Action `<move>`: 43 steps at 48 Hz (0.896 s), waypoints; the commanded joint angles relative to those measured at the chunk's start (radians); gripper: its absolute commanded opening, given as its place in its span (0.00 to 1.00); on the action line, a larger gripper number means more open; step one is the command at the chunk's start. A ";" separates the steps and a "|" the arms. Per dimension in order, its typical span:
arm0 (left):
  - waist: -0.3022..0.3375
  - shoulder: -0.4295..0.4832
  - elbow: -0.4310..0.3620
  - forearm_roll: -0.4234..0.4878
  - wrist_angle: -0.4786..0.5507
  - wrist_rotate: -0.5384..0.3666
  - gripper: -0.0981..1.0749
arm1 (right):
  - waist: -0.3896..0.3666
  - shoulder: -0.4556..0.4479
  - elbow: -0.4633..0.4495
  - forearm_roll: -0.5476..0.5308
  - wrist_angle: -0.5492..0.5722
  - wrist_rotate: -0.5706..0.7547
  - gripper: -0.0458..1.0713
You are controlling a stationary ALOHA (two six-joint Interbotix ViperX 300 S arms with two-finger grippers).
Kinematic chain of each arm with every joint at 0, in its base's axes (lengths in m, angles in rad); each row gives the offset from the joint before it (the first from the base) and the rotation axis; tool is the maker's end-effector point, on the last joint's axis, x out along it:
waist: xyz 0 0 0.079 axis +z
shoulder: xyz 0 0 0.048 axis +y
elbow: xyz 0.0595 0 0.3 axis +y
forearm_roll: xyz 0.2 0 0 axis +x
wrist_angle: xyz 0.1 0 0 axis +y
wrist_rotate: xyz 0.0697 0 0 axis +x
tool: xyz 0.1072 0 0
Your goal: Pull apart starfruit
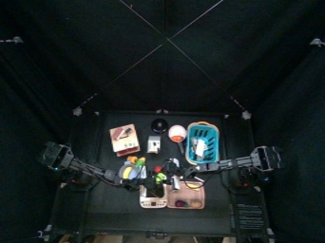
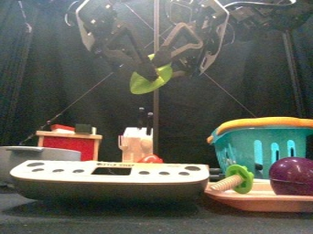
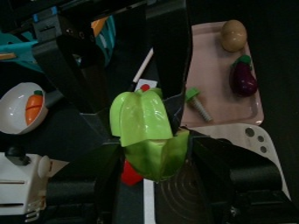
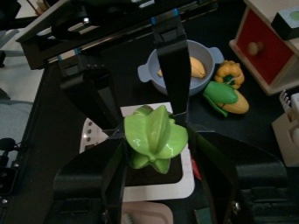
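Holding the green starfruit [image 2: 150, 77] in the air between them, well above the tabletop [image 2: 146, 216], both arms have the fruit clamped from opposite sides: the left gripper [image 3: 149, 162] grasps one end and the right gripper [image 4: 158, 149] the other. In the left wrist view the fruit's halves are already out of line, with a pale cut face showing between them, but they have not yet come apart, so my judgement is that the lift and the two-sided grasp are done and the pull itself is left. What remains is for the arms to draw away from each other until the halves part.

Black curtains close in the pen on all sides, and the small black tabletop sits in its middle, crowded with toys. Largest among them is a teal basket [image 2: 261, 146] with an orange rim, standing behind a pink tray [image 3: 218, 79]; on that tray lie a purple eggplant [image 3: 243, 74] and a brown potato [image 3: 235, 34]. A white board with round holes [image 2: 108, 179] lies at the front edge. On the left side stands a red and white toy box [image 2: 71, 143]. A grey bowl [image 4: 184, 68] holds small yellow pieces, just beside a yellow and green corn cob [image 4: 229, 96]. A small white dish with a carrot slice [image 3: 28, 105] lies near the basket.
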 commanded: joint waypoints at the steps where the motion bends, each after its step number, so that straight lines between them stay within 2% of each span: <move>1: 0.017 -0.015 -0.003 0.006 0.025 -0.003 0.46 | 0.003 -0.018 -0.023 0.002 -0.003 0.002 0.38; 7: 0.018 -0.026 0.025 0.008 0.066 -0.005 0.46 | 0.006 -0.046 -0.005 0.002 -0.002 0.003 0.37; 13: 0.028 -0.051 0.049 0.011 0.067 -0.006 0.46 | 0.006 -0.069 0.018 0.002 -0.002 0.003 0.25; 24: 0.032 -0.071 0.067 0.011 0.067 -0.006 0.46 | 0.008 -0.104 0.048 0.026 -0.003 0.003 0.24; 43: 0.032 -0.077 0.080 0.005 0.067 -0.006 0.46 | 0.005 -0.106 0.054 0.028 -0.002 0.003 0.24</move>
